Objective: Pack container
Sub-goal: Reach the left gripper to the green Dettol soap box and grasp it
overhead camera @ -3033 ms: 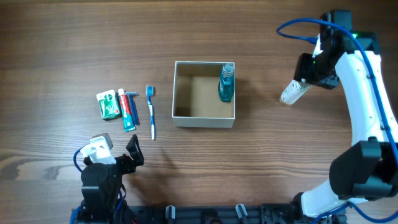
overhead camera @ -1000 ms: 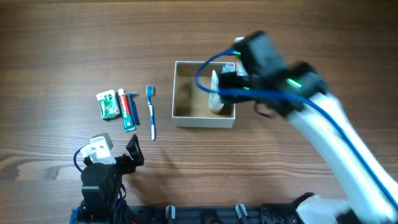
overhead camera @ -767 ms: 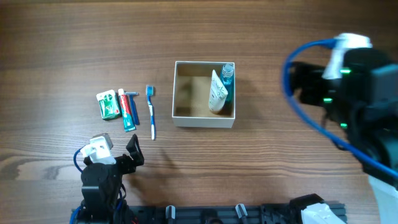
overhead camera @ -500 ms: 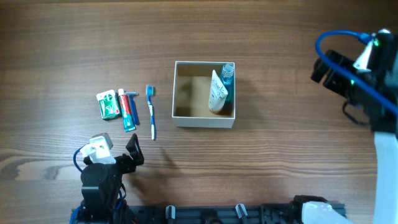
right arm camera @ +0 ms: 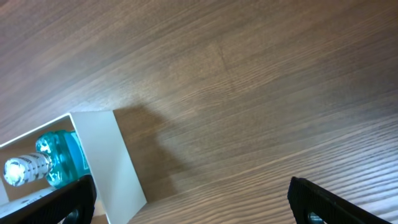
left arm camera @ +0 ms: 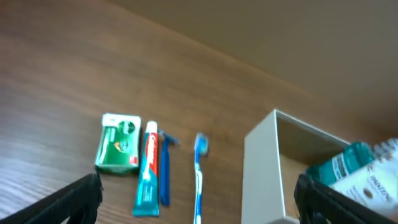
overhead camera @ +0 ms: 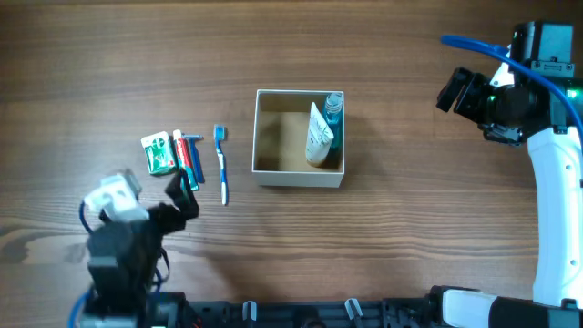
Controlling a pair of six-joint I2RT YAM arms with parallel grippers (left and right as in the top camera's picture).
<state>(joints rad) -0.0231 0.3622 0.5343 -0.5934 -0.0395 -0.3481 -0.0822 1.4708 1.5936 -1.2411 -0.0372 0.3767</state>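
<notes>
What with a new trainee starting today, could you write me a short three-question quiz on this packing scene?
1. True or false: the toothbrush lies inside the container.
2. Which of these is already in the container? A) white tube B) green packet C) blue razor
3. Fill in: ____ items lie outside the container, all to its left in the overhead view.

Key: 1 false, it lies on the wood beside the container; 2 A; 3 four.

Bright, even light; soft shadow beside container (right arm camera: 115,163); left wrist view blurred w/ motion.
</notes>
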